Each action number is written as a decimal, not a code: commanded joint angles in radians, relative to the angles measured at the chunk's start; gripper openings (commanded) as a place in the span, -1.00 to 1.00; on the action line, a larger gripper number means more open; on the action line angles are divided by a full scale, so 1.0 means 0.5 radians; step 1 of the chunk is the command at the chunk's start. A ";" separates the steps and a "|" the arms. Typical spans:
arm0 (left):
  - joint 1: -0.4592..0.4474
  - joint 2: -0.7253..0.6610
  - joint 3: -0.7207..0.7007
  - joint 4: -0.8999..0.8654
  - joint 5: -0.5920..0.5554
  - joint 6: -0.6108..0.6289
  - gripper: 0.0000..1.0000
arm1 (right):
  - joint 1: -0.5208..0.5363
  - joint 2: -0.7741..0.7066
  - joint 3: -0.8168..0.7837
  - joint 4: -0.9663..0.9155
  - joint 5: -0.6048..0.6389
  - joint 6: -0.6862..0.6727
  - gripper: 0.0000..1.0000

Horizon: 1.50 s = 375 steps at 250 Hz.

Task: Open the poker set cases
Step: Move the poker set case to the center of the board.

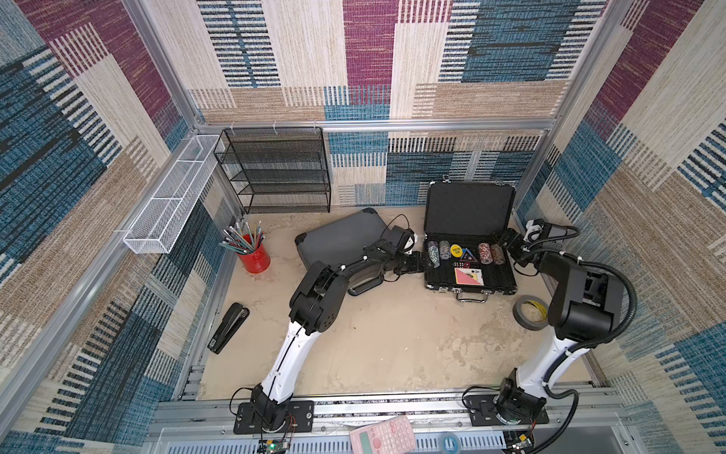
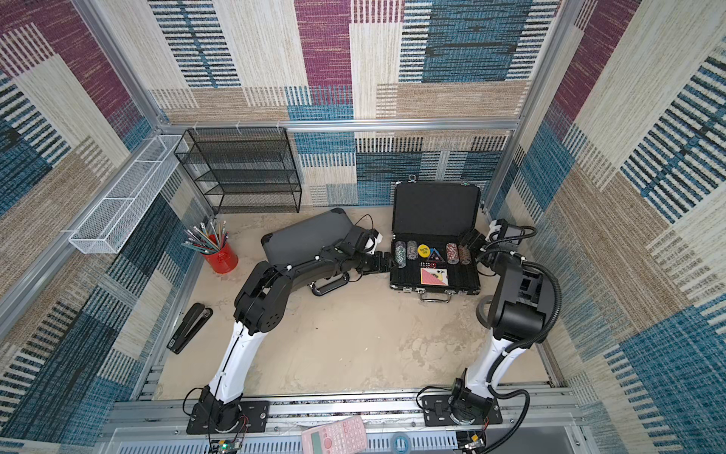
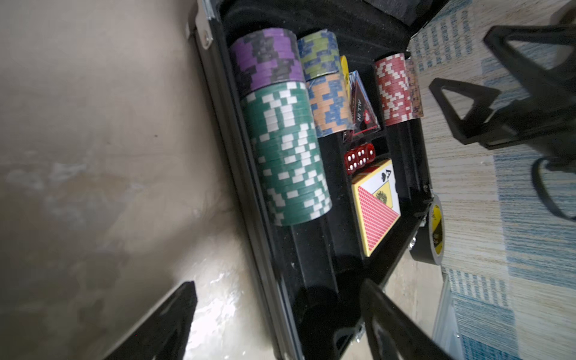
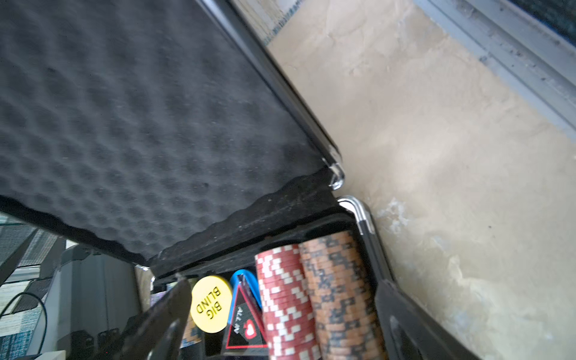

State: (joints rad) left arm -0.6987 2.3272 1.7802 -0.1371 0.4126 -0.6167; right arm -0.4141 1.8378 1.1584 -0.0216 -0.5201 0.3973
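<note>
Black case (image 1: 471,290) is standing open; left gripper (image 1: 417,262) and right gripper (image 1: 506,238) are flanking it, jaws wide and empty. Grey case (image 1: 338,239) (shut, near the table's back edge) is likely needing unlatching next.

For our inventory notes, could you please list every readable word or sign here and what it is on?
"BIG BLIND": yellow round button.
"ALL IN": black triangular marker.
"A" with a spade sign: card deck.
Too blurred to read: tape roll label, pink calculator keys.
</note>
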 commanded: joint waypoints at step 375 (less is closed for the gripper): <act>0.033 -1.632 -1.681 0.515 -1.369 0.170 0.97 | 1.265 -0.519 -0.638 1.215 0.127 0.256 0.72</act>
State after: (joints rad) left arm -0.7006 1.5555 0.9699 0.1299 -0.2260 -0.5457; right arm 0.1841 1.5200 0.7979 0.5301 -0.4679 0.5110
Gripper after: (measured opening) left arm 0.986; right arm 0.857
